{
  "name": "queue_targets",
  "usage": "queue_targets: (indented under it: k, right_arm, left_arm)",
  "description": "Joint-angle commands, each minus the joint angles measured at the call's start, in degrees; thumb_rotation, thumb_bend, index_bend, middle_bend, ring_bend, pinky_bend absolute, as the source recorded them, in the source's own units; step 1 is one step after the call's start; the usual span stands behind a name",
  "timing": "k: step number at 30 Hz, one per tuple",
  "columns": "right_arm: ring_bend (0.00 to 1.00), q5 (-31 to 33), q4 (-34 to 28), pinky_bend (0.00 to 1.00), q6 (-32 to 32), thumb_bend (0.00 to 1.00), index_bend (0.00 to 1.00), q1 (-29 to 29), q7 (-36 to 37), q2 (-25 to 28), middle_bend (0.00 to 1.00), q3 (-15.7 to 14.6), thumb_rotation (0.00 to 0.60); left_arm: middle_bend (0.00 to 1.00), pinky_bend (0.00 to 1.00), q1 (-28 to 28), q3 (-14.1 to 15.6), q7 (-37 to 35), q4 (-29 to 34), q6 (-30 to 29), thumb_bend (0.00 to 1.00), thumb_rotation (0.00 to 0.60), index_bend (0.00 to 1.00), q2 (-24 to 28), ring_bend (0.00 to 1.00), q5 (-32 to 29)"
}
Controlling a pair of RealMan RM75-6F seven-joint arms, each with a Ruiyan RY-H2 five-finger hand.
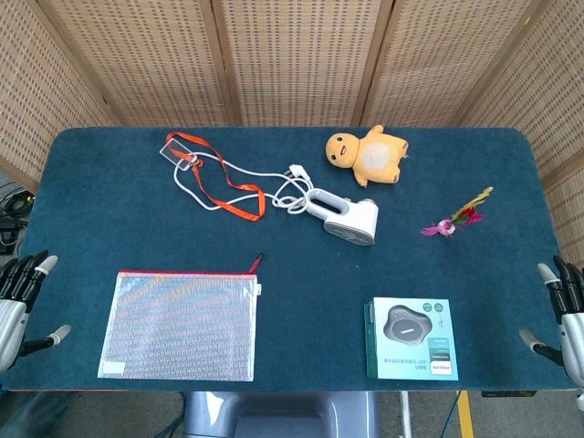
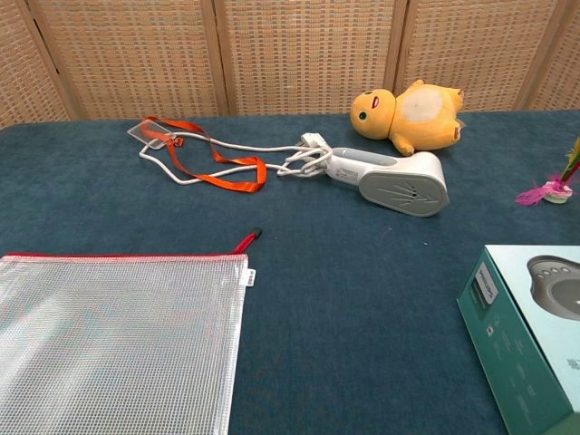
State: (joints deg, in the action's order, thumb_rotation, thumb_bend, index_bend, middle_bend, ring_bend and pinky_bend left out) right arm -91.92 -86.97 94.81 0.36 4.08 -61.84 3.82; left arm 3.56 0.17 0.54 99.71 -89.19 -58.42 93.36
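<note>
The clear mesh zip pouch with a red zipper (image 1: 182, 325) lies flat and apparently empty on the dark blue cloth-covered table (image 1: 301, 265), just inward of the left hand (image 1: 20, 301), its long axis running across the table from hand to hand. That hand hangs at the table's left edge, fingers apart, holding nothing. The teal boxed speaker (image 1: 411, 338) sits closed, near the right hand (image 1: 564, 315), which is likewise spread and empty at the right edge. Farther from both hands lie a white handheld steamer (image 1: 345, 216) with coiled cord, an orange lanyard with clear badge holder (image 1: 215, 173), a yellow plush dinosaur (image 1: 368, 154) and a pink feathered toy (image 1: 456, 218).
</note>
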Motion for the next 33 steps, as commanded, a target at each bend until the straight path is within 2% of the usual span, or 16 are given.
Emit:
queue_targets:
  k: [1, 6, 9, 10, 11, 13, 15, 17, 19, 24, 26, 28, 33]
  right_arm:
    - [0.0, -0.01, -0.01, 0.0, -0.13, 0.0, 0.0, 0.05, -0.02, 0.0, 0.0, -0.03, 0.6]
    - [0.0, 0.2, 0.24, 0.0, -0.66, 0.0, 0.0, 0.18, -0.18, -0.14, 0.0, -0.1, 0.6]
    - [0.0, 0.71, 0.29, 0.0, -1.14, 0.0, 0.0, 0.41, -0.47, -0.26, 0.0, 0.16, 0.6]
    - [0.0, 1.06, 0.29, 0.0, -1.49, 0.0, 0.0, 0.55, -0.65, -0.34, 0.0, 0.29, 0.6]
    - [0.0, 1.3, 0.2, 0.0, -1.68, 0.0, 0.0, 0.62, -0.79, -0.36, 0.0, 0.39, 0.6]
    - [0.0, 1.93, 0.2, 0.0, -2.12, 0.0, 0.0, 0.78, -1.02, -0.4, 0.0, 0.65, 0.6]
    - [0.0, 2.67, 0.29, 0.0, -2.52, 0.0, 0.0, 0.96, -1.57, -0.59, 0.0, 1.0, 0.6]
    - [0.0, 3.34, 0.32, 0.0, -2.95, 0.0, 0.0, 1.12, -2.14, -0.77, 0.0, 1.28, 0.6]
    - [0.0, 3.99, 0.31, 0.0, -3.36, 0.0, 0.0, 1.29, -2.81, -0.92, 0.0, 1.55, 0.6]
    - [0.0, 5.15, 0.66, 0.0, -4.22, 0.0, 0.0, 1.57, -4.09, -1.39, 0.0, 1.88, 0.6]
    - [0.0, 6.25, 1.25, 0.0, -5.26, 0.0, 0.0, 1.83, -4.85, -1.88, 0.0, 2.06, 0.6]
    - [0.0, 6.87, 1.56, 0.0, -5.84, 0.0, 0.0, 2.03, -5.19, -2.15, 0.0, 2.22, 0.6]
    - [0.0, 8.89, 2.65, 0.0, -7.97, 0.0, 0.0, 2.71, -5.94, -2.9, 0.0, 2.65, 0.6]
  left_arm:
    - [0.0, 0.0, -0.01, 0.01, -0.03, -0.04, 0.0, 0.0, 0.6, 0.0, 0.01, 0.0, 0.01]
    - [0.0, 0.0, 1.21, -0.6, 1.25, 1.23, 1.49, 0.0, 0.6, 0.0, -0.04, 0.0, -0.09]
    - [0.0, 0.0, 3.33, -1.67, 3.98, 3.22, 4.4, 0.0, 0.6, 0.0, -0.72, 0.0, -1.01]
    - [0.05, 0.02, 4.8, -2.31, 5.69, 4.23, 6.57, 0.0, 0.6, 0.0, -0.97, 0.03, -1.74]
    - [0.12, 0.07, 6.1, -2.93, 7.14, 5.25, 8.47, 0.0, 0.6, 0.0, -1.07, 0.09, -2.55]
    - [0.4, 0.33, 8.84, -4.39, 10.1, 7.37, 12.36, 0.0, 0.6, 0.0, -1.24, 0.34, -4.64]
    - [0.57, 0.52, 13.21, -6.99, 14.91, 8.83, 17.32, 0.0, 0.6, 0.0, -2.54, 0.51, -7.28]
    - [0.65, 0.6, 17.37, -9.38, 19.55, 9.43, 21.83, 0.0, 0.6, 0.01, -4.66, 0.58, -10.85]
    - [0.77, 0.72, 21.52, -11.41, 23.13, 8.9, 26.23, 0.0, 0.6, 0.06, -7.4, 0.7, -14.98]
    - [0.91, 0.89, 28.6, -14.03, 27.82, 5.95, 33.54, 0.0, 0.6, 0.21, -12.66, 0.84, -24.11]
    - [0.94, 0.93, 33.83, -15.34, 29.82, 1.65, 38.53, 0.01, 0.6, 0.25, -17.34, 0.87, -29.78]
    - [0.97, 0.96, 36.58, -15.75, 31.07, -0.77, 40.4, 0.07, 0.6, 0.31, -19.85, 0.89, -33.51]
    - [0.98, 0.98, 43.88, -16.6, 34.04, -6.47, 43.76, 0.24, 0.6, 0.34, -25.72, 0.91, -46.12]
